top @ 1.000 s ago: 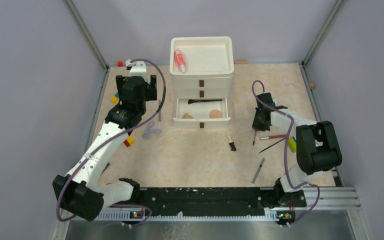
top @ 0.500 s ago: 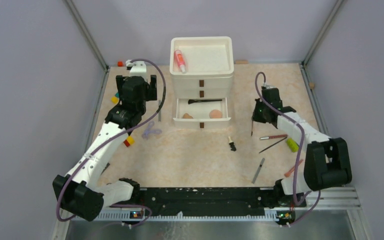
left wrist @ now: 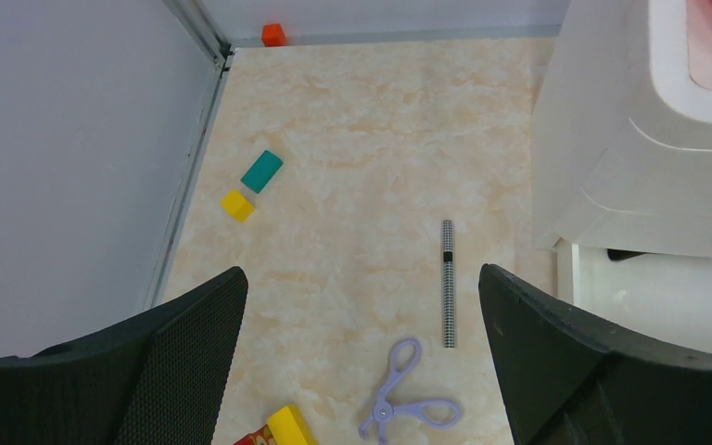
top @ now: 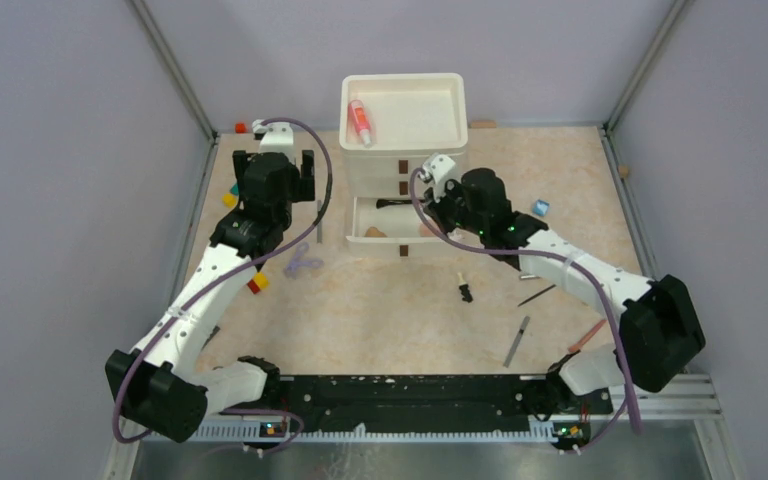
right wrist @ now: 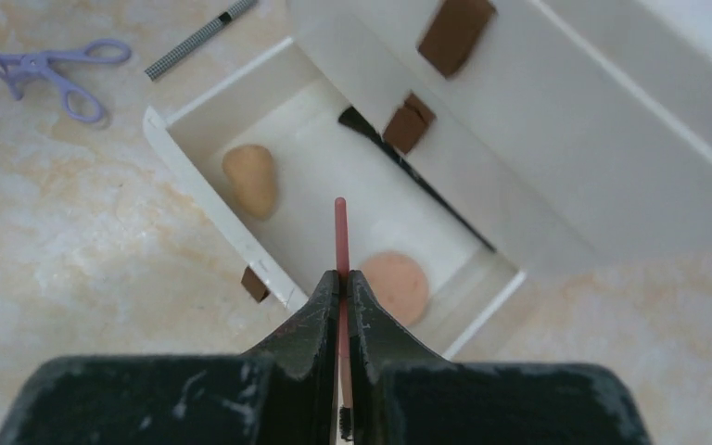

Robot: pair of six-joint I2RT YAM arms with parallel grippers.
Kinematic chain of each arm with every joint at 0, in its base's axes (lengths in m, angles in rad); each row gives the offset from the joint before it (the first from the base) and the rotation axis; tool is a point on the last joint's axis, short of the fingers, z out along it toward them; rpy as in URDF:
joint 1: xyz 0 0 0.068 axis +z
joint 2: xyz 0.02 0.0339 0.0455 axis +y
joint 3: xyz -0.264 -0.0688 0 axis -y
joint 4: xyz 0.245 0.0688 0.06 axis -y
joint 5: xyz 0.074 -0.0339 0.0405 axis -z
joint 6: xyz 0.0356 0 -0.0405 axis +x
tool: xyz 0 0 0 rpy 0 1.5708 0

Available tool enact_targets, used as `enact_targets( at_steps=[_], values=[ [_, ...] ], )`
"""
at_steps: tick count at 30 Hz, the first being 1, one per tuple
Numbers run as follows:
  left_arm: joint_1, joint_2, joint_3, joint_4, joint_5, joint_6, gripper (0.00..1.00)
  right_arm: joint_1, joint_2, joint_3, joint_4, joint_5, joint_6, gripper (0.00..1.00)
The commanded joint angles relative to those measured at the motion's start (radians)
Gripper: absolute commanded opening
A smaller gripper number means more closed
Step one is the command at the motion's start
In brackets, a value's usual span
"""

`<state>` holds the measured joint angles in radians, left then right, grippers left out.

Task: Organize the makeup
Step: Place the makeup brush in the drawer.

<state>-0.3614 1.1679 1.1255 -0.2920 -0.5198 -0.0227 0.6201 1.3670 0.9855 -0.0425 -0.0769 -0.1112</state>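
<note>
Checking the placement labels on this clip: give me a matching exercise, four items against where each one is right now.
Items:
1. pink spray bottle
2. peach sponges
3. thin pink stick
4. purple scissors-shaped tool

Places:
A. pinched in the shut right gripper, over the open drawer
B. on the table, below the open left gripper
C. in the white organizer's top tray
D. lying inside the open drawer

Pairs: 1-C, 2-D, 3-A, 4-B
</note>
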Motion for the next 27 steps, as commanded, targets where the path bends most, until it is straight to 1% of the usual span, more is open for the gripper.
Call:
enact_targets(
  at_steps=[1, 5, 8, 9, 10, 12, 14, 16, 19, 22, 25, 27],
  values=[
    [0.003, -0.019, 0.014, 0.037, 0.001, 0.009, 0.99, 0.046, 0.102, 0.143, 0.074, -0.103, -0.344, 0.00],
    [0.003, -0.023, 0.011, 0.040, -0.007, 0.012, 0.99, 0.084, 0.209, 0.210, 0.055, -0.096, -0.577, 0.00],
    [0.003, -0.026, 0.009, 0.042, -0.012, 0.012, 0.99, 0.090, 0.290, 0.253, 0.059, -0.071, -0.626, 0.00],
    [0.003, -0.027, 0.010, 0.043, -0.016, 0.012, 0.99, 0.090, 0.310, 0.268, 0.050, -0.070, -0.632, 0.02],
    [0.003, -0.028, 0.008, 0.043, -0.020, 0.012, 0.99, 0.090, 0.324, 0.282, 0.053, -0.065, -0.630, 0.07],
    [0.003, -0.030, 0.007, 0.045, -0.029, 0.012, 0.99, 0.090, 0.333, 0.281, 0.083, -0.056, -0.609, 0.13],
    [0.003, -0.030, 0.007, 0.045, -0.034, 0.012, 0.99, 0.090, 0.325, 0.266, 0.116, -0.060, -0.581, 0.22],
    [0.003, -0.030, 0.006, 0.046, -0.035, 0.012, 0.99, 0.090, 0.308, 0.241, 0.156, -0.056, -0.553, 0.26],
    [0.004, -0.028, 0.007, 0.045, -0.037, 0.010, 0.99, 0.090, 0.278, 0.216, 0.188, -0.032, -0.501, 0.27],
    [0.004, -0.028, 0.006, 0.045, -0.041, 0.007, 0.99, 0.090, 0.232, 0.202, 0.196, -0.006, -0.417, 0.27],
    [0.004, -0.027, 0.006, 0.044, -0.045, 0.004, 0.99, 0.090, 0.173, 0.167, 0.220, 0.047, -0.286, 0.27],
    [0.004, -0.022, 0.009, 0.040, -0.051, -0.001, 0.99, 0.089, 0.128, 0.154, 0.197, 0.134, -0.164, 0.27]
  ],
)
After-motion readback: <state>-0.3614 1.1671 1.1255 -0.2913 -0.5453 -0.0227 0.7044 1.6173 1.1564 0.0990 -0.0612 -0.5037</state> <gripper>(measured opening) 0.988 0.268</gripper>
